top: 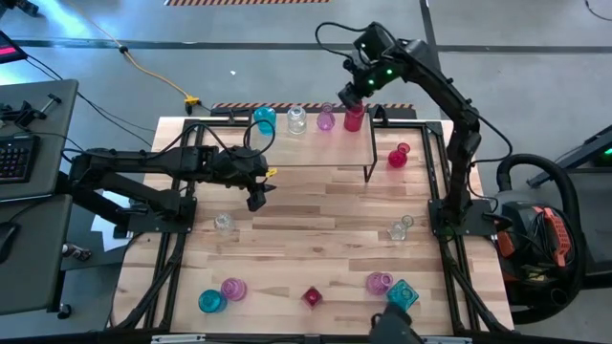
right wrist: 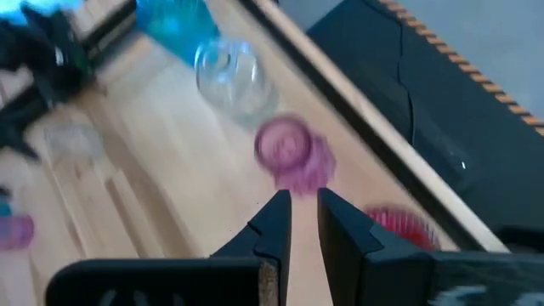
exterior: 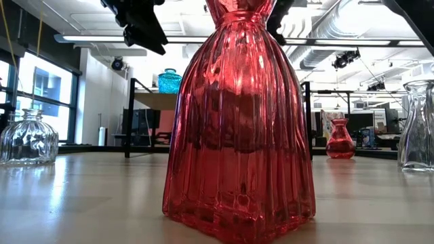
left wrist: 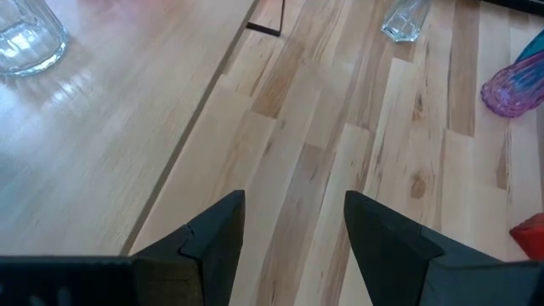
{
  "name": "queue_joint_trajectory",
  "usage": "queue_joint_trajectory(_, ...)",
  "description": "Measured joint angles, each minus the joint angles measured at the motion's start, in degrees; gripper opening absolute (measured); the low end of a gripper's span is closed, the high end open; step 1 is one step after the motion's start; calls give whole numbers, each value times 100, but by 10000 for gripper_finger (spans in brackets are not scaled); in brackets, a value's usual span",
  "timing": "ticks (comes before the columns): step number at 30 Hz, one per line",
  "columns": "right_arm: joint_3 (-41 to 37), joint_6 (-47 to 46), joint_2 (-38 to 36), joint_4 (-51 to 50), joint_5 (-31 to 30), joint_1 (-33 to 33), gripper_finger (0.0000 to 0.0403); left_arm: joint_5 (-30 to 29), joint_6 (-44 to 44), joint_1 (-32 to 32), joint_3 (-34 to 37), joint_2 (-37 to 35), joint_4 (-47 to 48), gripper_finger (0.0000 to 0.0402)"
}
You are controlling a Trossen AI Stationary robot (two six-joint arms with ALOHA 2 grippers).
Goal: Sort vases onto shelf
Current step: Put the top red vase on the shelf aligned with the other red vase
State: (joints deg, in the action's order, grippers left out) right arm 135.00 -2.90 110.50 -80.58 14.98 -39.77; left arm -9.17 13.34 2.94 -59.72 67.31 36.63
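This is a robotics lab set up in an open office or workshop hall. The wooden slat table (top: 316, 248) stands on a grey concrete floor (top: 143, 29) with hazard-striped tape (top: 244, 2) at 12 o'clock and a yellow cable (top: 153, 72) trailing across it. At 9 o'clock sits a desk with a keyboard (top: 14, 158). Overhead run exposed ducts (exterior: 339, 27) and strip lights (exterior: 102, 39), with large windows (exterior: 47, 98) and monitors (exterior: 359, 122) beyond.

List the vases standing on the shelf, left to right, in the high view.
Teal-blue round glass vase → clear glass vase → pink glass vase → red glass vase, all along the back edge of the light wood shelf. The right gripper hovers just above the red one.
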Motion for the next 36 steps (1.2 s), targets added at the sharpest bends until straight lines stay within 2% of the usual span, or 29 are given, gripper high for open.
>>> queue_joint_trajectory(4, 3, 342, -60, -968, -72, 0, 41, 0, 38, 0, 166, -2, -95, 193)
queue_joint_trajectory(12, -362, 216, -488, -925, -257, 31, 41, 2, 310, 0, 639, 4, -163, 193)
queue_joint_trajectory(16, -753, 176, -963, -917, -290, 48, 41, 2, 308, 0, 697, 4, -237, 193)
queue_joint_trajectory(22, -2390, 152, -2116, -873, -703, 50, 41, 140, 305, 0, 730, 2, -427, 193)
queue_joint_trajectory(29, -4723, -111, -3589, 490, -900, -269, 41, 155, 294, 0, 730, 2, -587, 193)
queue_joint_trajectory(36, -6337, -311, -4231, 1084, -900, -936, 41, 157, 250, 0, 730, 2, -681, 193)
